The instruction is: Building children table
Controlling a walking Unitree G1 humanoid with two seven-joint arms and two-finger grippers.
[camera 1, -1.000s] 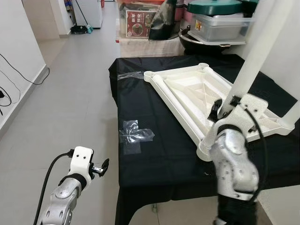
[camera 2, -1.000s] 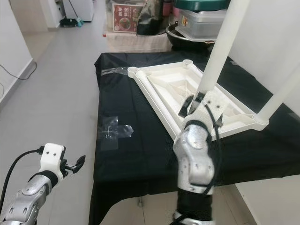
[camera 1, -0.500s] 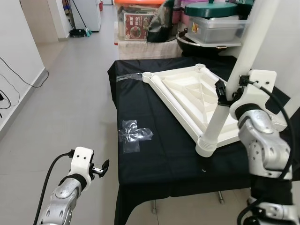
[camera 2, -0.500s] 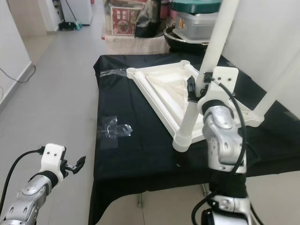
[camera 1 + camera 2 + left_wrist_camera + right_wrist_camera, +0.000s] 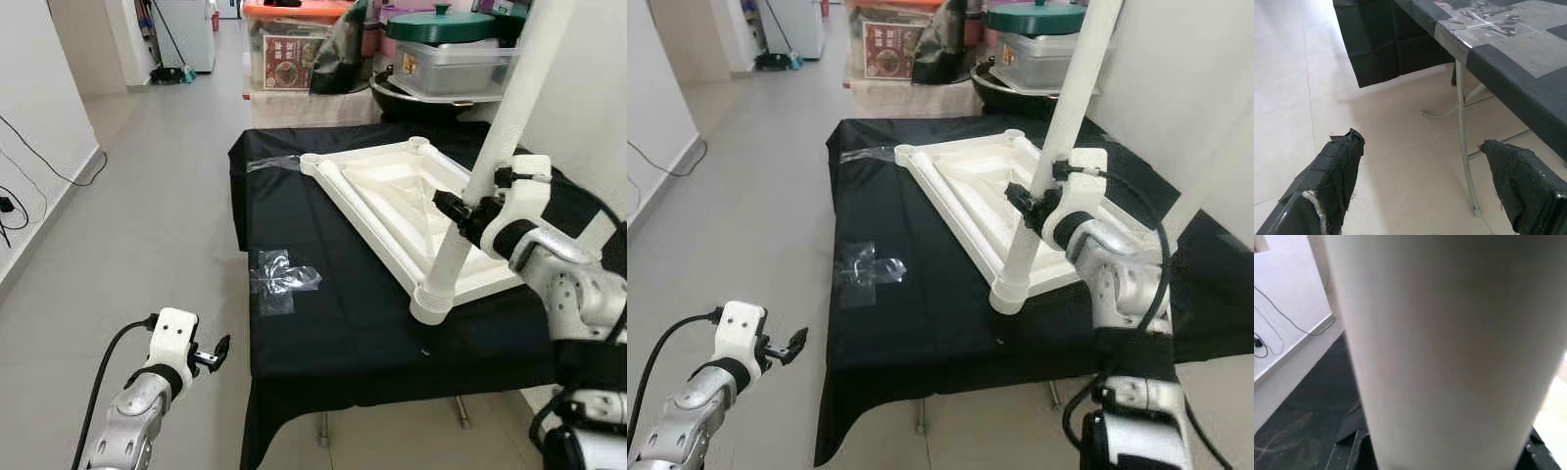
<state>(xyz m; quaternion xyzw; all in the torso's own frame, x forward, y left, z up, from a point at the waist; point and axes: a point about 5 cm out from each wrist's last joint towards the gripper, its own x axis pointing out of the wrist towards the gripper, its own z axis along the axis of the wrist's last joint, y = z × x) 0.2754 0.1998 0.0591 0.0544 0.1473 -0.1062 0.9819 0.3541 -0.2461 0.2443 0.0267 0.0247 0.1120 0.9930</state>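
The right gripper (image 5: 458,212) has swung right of centre, fingers clamped on the white leg (image 5: 468,201); keep it vertical in its corner socket (image 5: 431,303). The left gripper (image 5: 1425,171) hangs open, lower left.

Even daylight is filling the room, and both eye views are staying sharp. The floor (image 5: 167,196) is giving off a soft sheen. The tape (image 5: 1484,22) is glaring on the dark cloth (image 5: 323,323). The white leg (image 5: 1449,347), pressed close to the lens, is blurring.
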